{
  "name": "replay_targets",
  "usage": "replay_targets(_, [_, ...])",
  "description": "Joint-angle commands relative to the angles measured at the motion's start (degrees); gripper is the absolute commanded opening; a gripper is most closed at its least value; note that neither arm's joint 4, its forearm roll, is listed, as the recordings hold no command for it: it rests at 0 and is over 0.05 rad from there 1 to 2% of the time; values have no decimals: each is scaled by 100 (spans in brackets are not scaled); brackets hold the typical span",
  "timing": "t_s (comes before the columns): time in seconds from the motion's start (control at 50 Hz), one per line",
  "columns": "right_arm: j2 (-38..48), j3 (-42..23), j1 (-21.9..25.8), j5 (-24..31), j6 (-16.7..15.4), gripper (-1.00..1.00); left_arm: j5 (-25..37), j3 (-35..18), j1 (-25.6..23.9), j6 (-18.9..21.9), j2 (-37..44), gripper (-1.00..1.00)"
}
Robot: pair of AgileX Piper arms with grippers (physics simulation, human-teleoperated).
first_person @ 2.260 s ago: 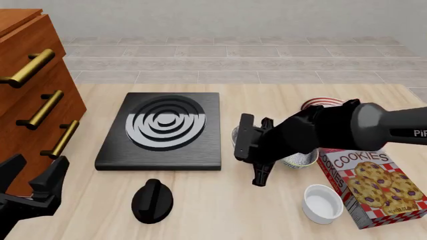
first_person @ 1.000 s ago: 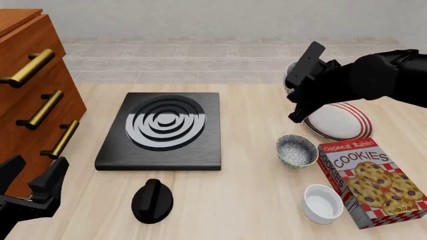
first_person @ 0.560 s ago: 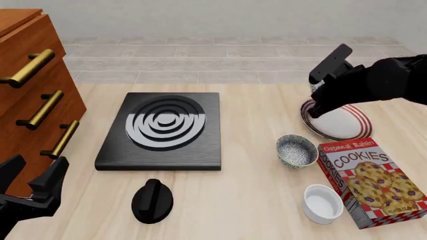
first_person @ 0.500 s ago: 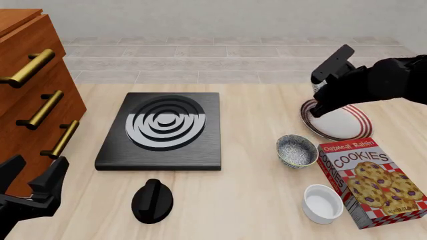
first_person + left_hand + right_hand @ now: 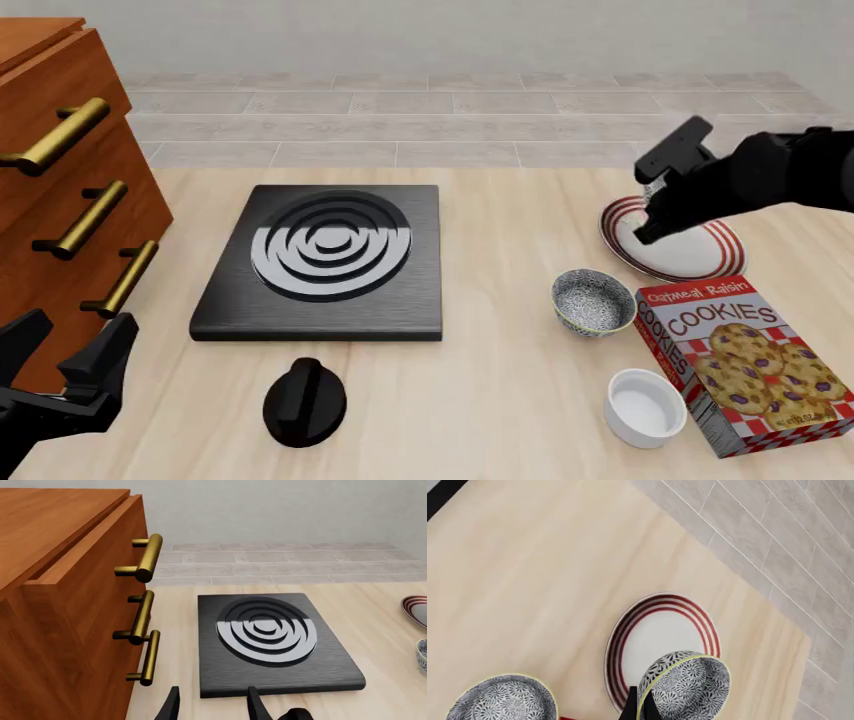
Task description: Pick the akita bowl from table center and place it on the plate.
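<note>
My right gripper (image 5: pixel 633 709) is shut on the rim of an akita bowl (image 5: pixel 686 684), dark outside and speckled inside. The bowl hangs tilted over the plate (image 5: pixel 657 639), a white disc with red rim stripes, and I cannot tell whether the two touch. From the front, the right gripper (image 5: pixel 658 192) hovers at the plate's (image 5: pixel 705 258) far left edge, with the arm hiding most of the held bowl. A second bowl of the same kind (image 5: pixel 593 301) rests on the table nearer me. My left gripper (image 5: pixel 60 362) stands open and empty at the front left.
A black burner slab (image 5: pixel 327 262) lies mid-table with a black knob (image 5: pixel 304 402) in front of it. A cookies box (image 5: pixel 742 362) and a white ramekin (image 5: pixel 645 406) sit at front right. A wooden drawer cabinet (image 5: pixel 60 190) with brass handles fills the left.
The right arm carried the bowl up from the table centre, then rightward and down until it hangs over the plate. The left arm has not moved.
</note>
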Motion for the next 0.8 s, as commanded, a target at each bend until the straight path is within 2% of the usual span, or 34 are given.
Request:
replay_targets(0.02, [356,-194,-220,-7,-227,-100,-20,0,0,12,27,100])
replay_targets(0.22, [528,-257,-430,114,-464,-100,-7,0,2,25,20,100])
replay_targets(0.28, [630,-206,-526,79,-666,-100,-36,0,10,25,52,100])
replay_targets(0.46, [853,-348,-675,218,-765,-100,19,0,-19,29,-11,100])
replay_targets(0.6, [888,-403,-638,310,-752,-100,-89,0,-27,11,122,100])
replay_targets(0.8, [1151,-488,-528,245,-566,-100,-101,0,-47,0,146,100])
